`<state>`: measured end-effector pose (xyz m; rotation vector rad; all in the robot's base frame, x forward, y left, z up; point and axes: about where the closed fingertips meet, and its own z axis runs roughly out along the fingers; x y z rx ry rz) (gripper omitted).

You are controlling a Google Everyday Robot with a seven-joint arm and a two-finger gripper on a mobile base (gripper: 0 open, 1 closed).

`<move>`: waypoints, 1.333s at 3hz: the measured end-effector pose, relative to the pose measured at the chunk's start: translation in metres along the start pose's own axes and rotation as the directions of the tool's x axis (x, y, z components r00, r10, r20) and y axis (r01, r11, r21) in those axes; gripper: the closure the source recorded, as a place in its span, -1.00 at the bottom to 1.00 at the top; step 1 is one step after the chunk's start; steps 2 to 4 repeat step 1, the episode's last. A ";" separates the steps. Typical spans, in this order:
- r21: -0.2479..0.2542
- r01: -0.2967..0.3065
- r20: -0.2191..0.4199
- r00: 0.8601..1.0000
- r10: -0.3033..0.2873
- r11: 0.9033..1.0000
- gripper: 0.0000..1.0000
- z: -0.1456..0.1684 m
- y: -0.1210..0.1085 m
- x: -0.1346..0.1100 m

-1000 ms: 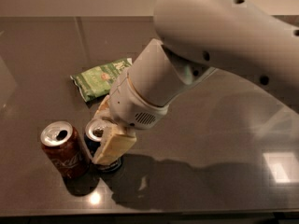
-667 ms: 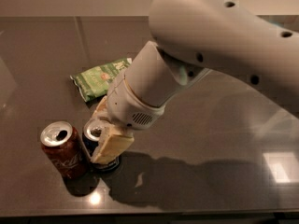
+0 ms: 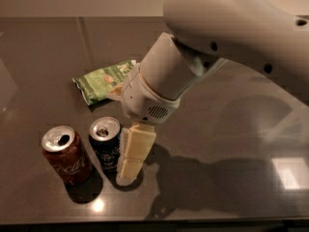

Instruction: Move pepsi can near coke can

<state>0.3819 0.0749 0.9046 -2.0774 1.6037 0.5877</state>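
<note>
One goal seems met: gripper (image 3: 129, 164), fingers (image 3: 137, 144) released, has backed to 3 o'clock of navy-blue pepsi can (image 3: 106, 146) beside red coke can (image 3: 67, 157).

It looked like a kitchen or snack room. A dark, shiny surface (image 3: 227, 182) held a coke can (image 3: 65, 156), a pepsi can (image 3: 106, 146) and a green snack bag (image 3: 101, 81). The pincer (image 3: 128, 159) hung just beside the pepsi can.

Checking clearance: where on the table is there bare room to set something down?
Bare: table right of the gripper, and the far-left strip behind the chip bag. Crowded front-left: coke can, pepsi can, gripper at its right.
</note>
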 end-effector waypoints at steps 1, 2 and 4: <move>0.000 0.000 0.000 1.000 0.000 1.000 -1.00 0.000 0.000 0.000; 0.000 0.000 0.000 1.000 0.000 1.000 -1.00 0.000 0.000 0.000; 0.000 0.000 0.000 1.000 0.000 1.000 -1.00 0.000 0.000 0.000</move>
